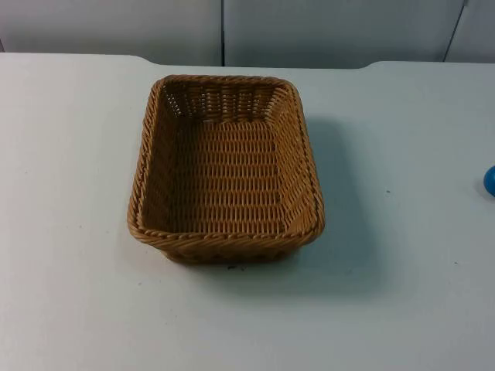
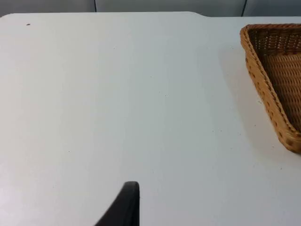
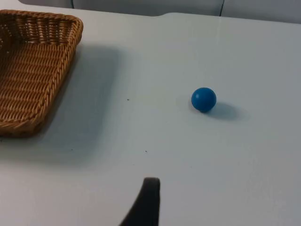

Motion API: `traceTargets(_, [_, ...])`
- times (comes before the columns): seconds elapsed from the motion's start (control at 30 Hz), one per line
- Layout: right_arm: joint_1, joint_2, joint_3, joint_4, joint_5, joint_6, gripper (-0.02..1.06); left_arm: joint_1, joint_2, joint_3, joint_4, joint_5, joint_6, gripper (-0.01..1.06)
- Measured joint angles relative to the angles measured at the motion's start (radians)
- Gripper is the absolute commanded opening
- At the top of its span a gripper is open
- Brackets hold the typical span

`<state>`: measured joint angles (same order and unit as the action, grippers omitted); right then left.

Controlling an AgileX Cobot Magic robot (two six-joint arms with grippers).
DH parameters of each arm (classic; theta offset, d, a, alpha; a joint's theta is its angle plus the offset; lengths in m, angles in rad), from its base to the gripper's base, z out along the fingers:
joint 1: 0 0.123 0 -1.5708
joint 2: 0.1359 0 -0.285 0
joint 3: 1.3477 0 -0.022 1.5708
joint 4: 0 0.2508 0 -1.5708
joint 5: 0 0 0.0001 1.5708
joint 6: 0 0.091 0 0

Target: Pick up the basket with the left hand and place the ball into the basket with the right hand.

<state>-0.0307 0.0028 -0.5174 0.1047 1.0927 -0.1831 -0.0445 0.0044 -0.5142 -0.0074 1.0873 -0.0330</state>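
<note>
A brown woven basket [image 1: 226, 168] stands empty in the middle of the white table, its long side running away from the camera. It appears again in the left wrist view as the basket [image 2: 275, 80] and in the right wrist view as the basket [image 3: 33, 70]. A small blue ball [image 1: 489, 180] lies on the table far to the basket's right, and the right wrist view shows this ball [image 3: 203, 99] resting apart from the basket. My left gripper [image 2: 129, 205] hovers over bare table left of the basket. My right gripper [image 3: 148, 200] hangs over the table short of the ball. Neither touches anything.
The grey partition wall [image 1: 232, 31] closes off the far edge of the table [image 1: 77, 270]. Open white surface surrounds the basket on every side, with a wide gap between it and the ball.
</note>
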Motion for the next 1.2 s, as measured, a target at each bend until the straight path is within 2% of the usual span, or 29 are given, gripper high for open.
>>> traceTargets(0.27, [0.000,0.000,0.000,0.000,0.000,0.000,0.82,0.000,0.004,-0.070,-0.004,-0.084,0.003,0.99])
traceTargets(0.4, [0.000,0.000,0.000,0.000,0.000,0.000,0.82,0.000,0.072,-0.108,-0.009,-0.115,0.003,0.99])
traceTargets(0.53, [0.000,0.000,0.000,0.000,0.000,0.000,0.82,0.000,0.280,-0.179,-0.046,-0.234,0.003,0.96])
traceTargets(0.7, [0.000,0.000,0.000,0.000,0.000,0.000,0.82,0.000,0.451,-0.260,-0.052,-0.314,0.017,0.94])
traceTargets(0.8, [0.000,0.000,0.000,0.000,0.000,0.000,0.82,0.000,0.657,-0.361,-0.066,-0.398,0.045,0.94])
traceTargets(0.87, [0.000,0.000,0.000,0.000,0.000,0.000,0.82,0.000,0.707,-0.387,-0.078,-0.408,0.053,0.94])
traceTargets(1.0, [0.000,0.000,0.000,0.000,0.000,0.000,0.82,0.000,0.958,-0.505,-0.227,-0.421,0.165,0.94])
traceTargets(1.03, [0.000,0.000,0.000,0.000,0.000,0.000,0.82,0.000,0.958,-0.505,-0.227,-0.421,0.165,0.94])
traceTargets(1.2, [0.000,0.000,0.000,0.000,0.000,0.000,0.82,0.000,1.253,-0.591,-0.449,-0.422,0.342,0.94])
